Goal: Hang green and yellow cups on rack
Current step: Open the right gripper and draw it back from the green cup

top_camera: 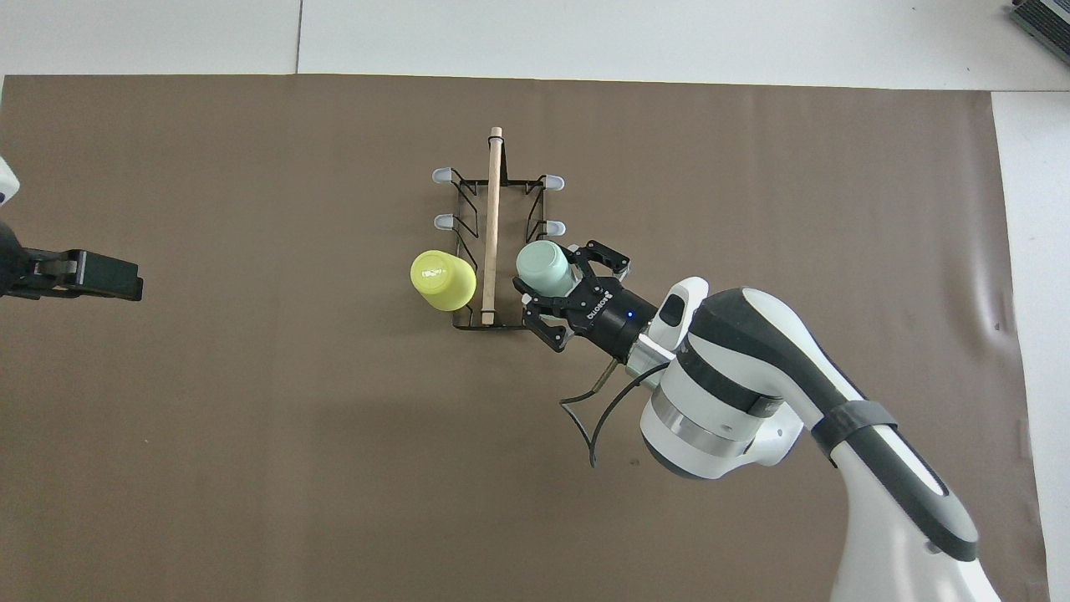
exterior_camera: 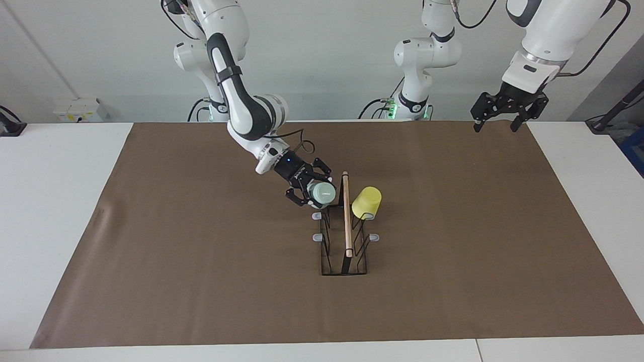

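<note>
Gripping green cup [exterior_camera: 323, 193] at rack [exterior_camera: 344, 251]: right gripper [exterior_camera: 313, 191], over the prongs nearest the robots. Yellow cup [exterior_camera: 367, 202] hangs on rack (upturned). Left gripper [exterior_camera: 495, 122] spread wide, waiting over mat's side.

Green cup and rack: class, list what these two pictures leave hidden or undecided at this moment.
- Whether the green cup already sits over a prong: the cup and the right gripper cover that corner of the rack in both views.
- The prong under the yellow cup: the cup hides it.
- Left gripper: overhead, the picture's edge cuts its arm off.
</note>
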`<control>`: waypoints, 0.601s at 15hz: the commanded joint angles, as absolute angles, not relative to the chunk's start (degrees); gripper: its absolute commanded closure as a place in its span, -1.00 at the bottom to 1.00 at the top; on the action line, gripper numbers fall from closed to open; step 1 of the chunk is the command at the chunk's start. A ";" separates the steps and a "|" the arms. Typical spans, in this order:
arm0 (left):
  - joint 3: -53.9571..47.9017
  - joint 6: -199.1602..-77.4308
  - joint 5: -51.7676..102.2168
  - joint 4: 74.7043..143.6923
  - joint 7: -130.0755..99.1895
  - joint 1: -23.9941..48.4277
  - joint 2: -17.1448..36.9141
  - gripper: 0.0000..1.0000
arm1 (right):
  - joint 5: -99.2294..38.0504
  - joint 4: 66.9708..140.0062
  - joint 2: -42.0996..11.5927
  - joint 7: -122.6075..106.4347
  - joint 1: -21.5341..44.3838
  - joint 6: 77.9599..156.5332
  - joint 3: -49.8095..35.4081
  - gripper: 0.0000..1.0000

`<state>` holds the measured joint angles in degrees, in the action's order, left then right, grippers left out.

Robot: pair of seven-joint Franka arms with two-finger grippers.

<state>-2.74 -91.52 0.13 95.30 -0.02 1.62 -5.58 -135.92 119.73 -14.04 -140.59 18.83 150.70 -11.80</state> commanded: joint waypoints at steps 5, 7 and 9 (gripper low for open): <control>-3.34 -92.81 1.05 97.65 0.62 0.79 -7.38 -1.00 | -137.72 120.15 -15.29 -143.26 18.28 152.57 -12.04 0.85; -3.43 -92.64 1.05 97.65 0.35 0.88 -7.38 -1.00 | -137.72 119.80 -15.56 -143.17 18.63 153.72 -12.04 -1.00; -3.43 -91.85 1.05 97.65 0.26 1.14 -7.38 -1.00 | -137.55 119.45 -15.56 -143.00 18.63 155.03 -12.04 -1.00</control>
